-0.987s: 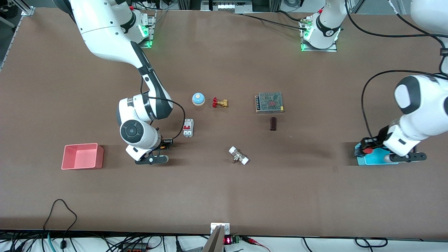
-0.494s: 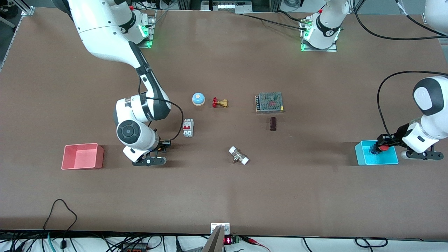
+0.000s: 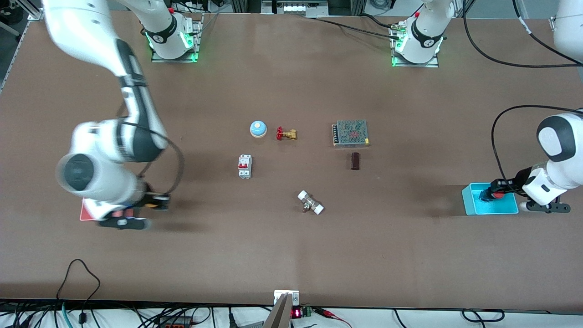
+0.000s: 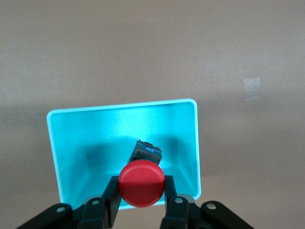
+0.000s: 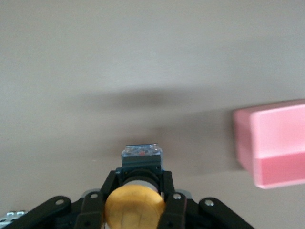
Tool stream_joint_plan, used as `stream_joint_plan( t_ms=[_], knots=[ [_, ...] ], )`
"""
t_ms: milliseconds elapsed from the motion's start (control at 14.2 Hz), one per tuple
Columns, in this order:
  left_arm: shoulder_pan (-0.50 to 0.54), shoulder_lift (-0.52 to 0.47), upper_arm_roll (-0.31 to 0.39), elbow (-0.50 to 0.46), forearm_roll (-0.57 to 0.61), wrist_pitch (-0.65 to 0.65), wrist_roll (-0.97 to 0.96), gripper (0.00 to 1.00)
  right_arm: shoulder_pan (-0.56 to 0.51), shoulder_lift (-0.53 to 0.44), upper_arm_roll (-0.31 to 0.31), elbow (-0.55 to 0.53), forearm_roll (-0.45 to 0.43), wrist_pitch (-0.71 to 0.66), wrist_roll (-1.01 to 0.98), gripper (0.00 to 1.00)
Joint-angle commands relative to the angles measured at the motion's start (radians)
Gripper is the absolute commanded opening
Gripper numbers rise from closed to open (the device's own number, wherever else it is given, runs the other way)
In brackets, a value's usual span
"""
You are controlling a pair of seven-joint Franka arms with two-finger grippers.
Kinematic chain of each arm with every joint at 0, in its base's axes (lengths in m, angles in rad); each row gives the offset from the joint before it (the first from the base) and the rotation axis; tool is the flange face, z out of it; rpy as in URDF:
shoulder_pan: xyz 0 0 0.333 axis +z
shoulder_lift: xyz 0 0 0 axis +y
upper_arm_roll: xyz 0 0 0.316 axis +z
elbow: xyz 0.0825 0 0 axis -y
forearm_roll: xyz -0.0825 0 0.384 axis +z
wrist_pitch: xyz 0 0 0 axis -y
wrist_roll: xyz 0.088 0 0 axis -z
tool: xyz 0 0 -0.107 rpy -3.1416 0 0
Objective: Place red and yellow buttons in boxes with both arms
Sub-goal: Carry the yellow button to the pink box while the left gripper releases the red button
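My left gripper (image 3: 494, 193) is shut on the red button (image 3: 499, 194) and holds it over the cyan box (image 3: 469, 200). In the left wrist view the red button (image 4: 141, 183) sits between the fingers (image 4: 110, 200), dark body pointing into the cyan box (image 4: 71, 124). My right gripper (image 3: 157, 201) is shut on the yellow button (image 5: 135, 207) and holds it over bare table beside the pink box (image 3: 84, 214), which the arm mostly hides in the front view. The pink box (image 5: 276, 143) shows off to one side in the right wrist view.
Mid-table lie a blue-and-white bell (image 3: 258, 129), a brass valve with a red handwheel (image 3: 286, 134), a white circuit breaker (image 3: 244, 166), a metal-mesh power supply (image 3: 350, 133), a small dark block (image 3: 355, 161) and a white-ended fitting (image 3: 310, 202).
My right arm has swung toward the pink box with the yellow button in it. My left gripper has shifted across the cyan box with the red button still held.
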Motion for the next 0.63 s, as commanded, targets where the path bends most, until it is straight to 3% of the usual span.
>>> stream_joint_plan(
  t_ms=[0, 282, 564],
  knots=[
    [0.002, 0.043, -0.007, 0.044, 0.02, 0.016, 0.01, 0.35, -0.093, 0.012, 0.017, 0.058, -0.001, -0.08, -0.084, 0.33],
    [-0.006, 0.045, -0.007, 0.073, 0.02, 0.016, -0.001, 0.63, -0.205, 0.06, 0.017, 0.057, -0.056, -0.075, -0.236, 0.32],
    [-0.056, 0.034, -0.01, 0.11, 0.02, 0.01, -0.042, 0.89, -0.242, 0.116, 0.017, 0.058, -0.106, -0.032, -0.26, 0.29]
  ],
)
